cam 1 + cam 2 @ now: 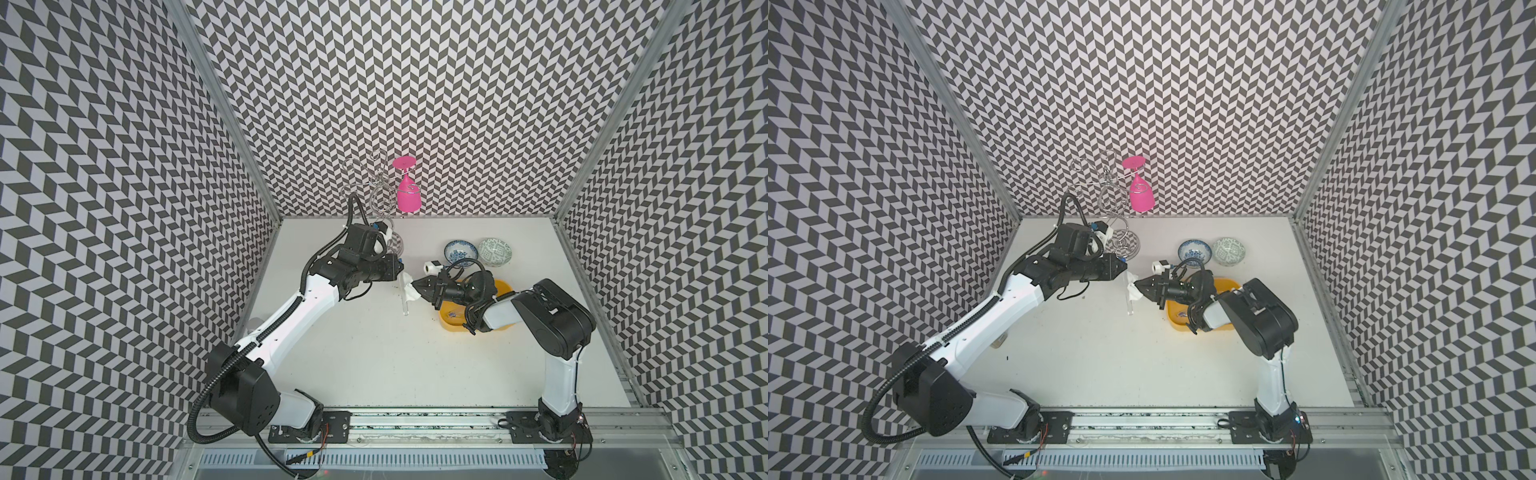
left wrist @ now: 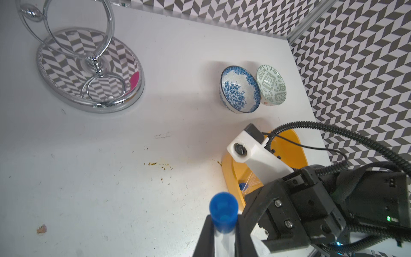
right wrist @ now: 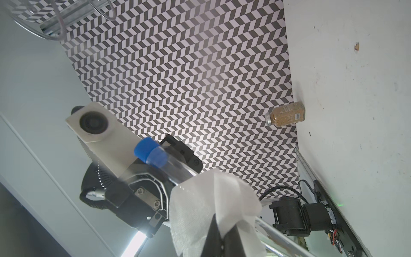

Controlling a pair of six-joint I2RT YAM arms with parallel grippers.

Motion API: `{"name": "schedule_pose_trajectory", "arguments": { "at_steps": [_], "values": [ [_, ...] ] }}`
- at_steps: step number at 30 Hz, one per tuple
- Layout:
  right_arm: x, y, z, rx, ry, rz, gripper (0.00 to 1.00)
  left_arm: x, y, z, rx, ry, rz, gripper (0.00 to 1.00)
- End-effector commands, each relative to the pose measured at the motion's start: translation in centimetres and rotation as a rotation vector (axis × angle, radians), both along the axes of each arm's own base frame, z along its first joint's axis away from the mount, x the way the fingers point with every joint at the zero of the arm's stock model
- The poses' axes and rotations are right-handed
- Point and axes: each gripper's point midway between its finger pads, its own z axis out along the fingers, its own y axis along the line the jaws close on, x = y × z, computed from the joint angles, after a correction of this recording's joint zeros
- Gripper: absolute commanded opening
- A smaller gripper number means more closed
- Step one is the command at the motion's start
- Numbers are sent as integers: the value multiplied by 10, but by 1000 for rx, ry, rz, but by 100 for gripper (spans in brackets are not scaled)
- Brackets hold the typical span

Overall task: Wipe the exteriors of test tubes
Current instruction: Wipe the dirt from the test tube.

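Note:
A clear test tube (image 1: 405, 306) with a blue cap (image 2: 223, 208) hangs nearly upright above the table's middle. My left gripper (image 2: 223, 222) is shut on it just under the cap. My right gripper (image 3: 222, 224) is shut on a crumpled white tissue (image 3: 206, 198), which is pressed around the tube's upper part (image 3: 178, 170). In both top views the two grippers, left (image 1: 400, 271) and right (image 1: 416, 286), meet tip to tip at the tissue (image 1: 1133, 289). Other test tubes (image 2: 246, 184) lie in the yellow tray (image 2: 229, 171), partly hidden by the right arm.
A blue-patterned bowl (image 1: 460, 251) and a green-patterned bowl (image 1: 494, 251) sit behind the yellow tray (image 1: 505, 286). A chrome glass rack (image 2: 91, 89) with a pink wine glass (image 1: 407, 195) stands at the back. A spice jar (image 3: 285, 114) stands by the left wall.

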Motion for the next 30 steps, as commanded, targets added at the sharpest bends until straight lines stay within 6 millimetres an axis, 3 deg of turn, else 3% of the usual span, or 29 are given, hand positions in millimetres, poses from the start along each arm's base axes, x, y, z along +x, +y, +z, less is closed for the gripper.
{"name": "schedule_pose_trajectory", "arguments": {
  "at_steps": [1,7,17,30],
  "values": [
    [-13,6,12,28,28,32,0,8,-13,33,-59,-84,-27,7],
    [-21,3,6,36,79,26,0,15,-11,45,-44,-119,-15,7],
    [-32,1,10,56,105,26,0,17,-8,44,-19,-130,3,6],
    [-11,9,17,81,119,5,0,4,-19,41,-19,-124,-35,6]
  ]
}}
